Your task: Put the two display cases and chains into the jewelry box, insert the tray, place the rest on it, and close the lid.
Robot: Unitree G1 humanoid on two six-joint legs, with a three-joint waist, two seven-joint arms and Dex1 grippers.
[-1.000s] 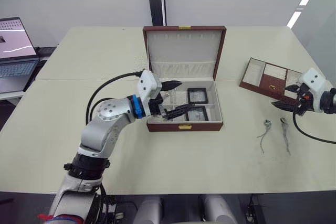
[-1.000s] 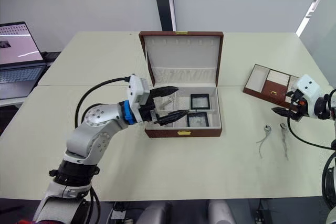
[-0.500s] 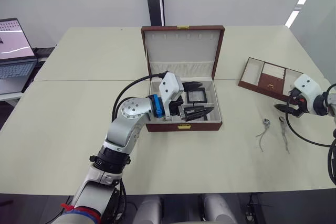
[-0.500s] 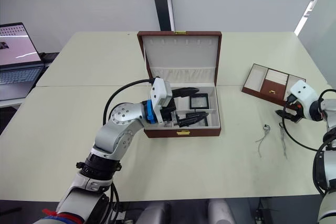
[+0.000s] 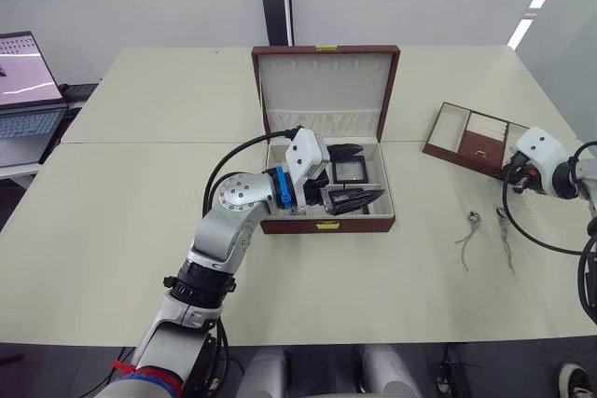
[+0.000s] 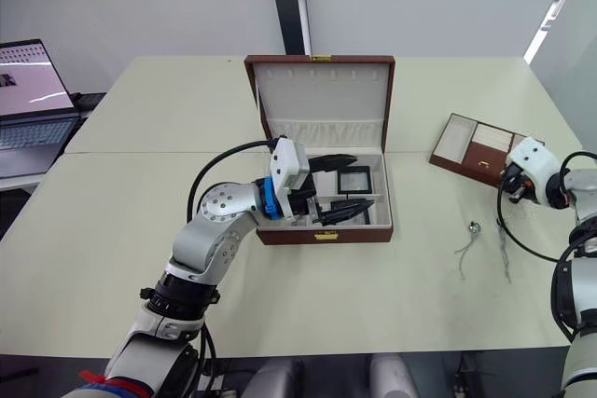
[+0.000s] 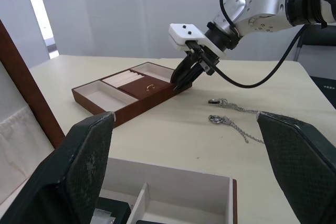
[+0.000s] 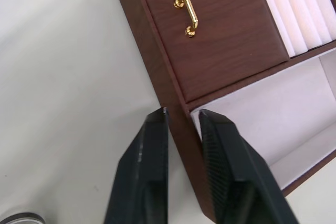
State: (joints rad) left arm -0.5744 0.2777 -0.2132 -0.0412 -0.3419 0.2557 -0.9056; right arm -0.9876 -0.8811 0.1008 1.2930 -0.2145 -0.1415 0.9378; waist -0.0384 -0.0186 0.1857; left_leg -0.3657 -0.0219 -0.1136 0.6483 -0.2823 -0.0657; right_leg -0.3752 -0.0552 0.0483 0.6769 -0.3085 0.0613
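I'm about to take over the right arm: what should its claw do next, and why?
Probably close the right claw: its open fingers straddle the tray's wall, apparently not yet clamped on it. After gripping, I would bring the tray to the jewelry box, since the display cases and chains are already in it.

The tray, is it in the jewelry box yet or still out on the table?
Out. The tray lies on the table right of the open jewelry box, with the right gripper straddling its wall.
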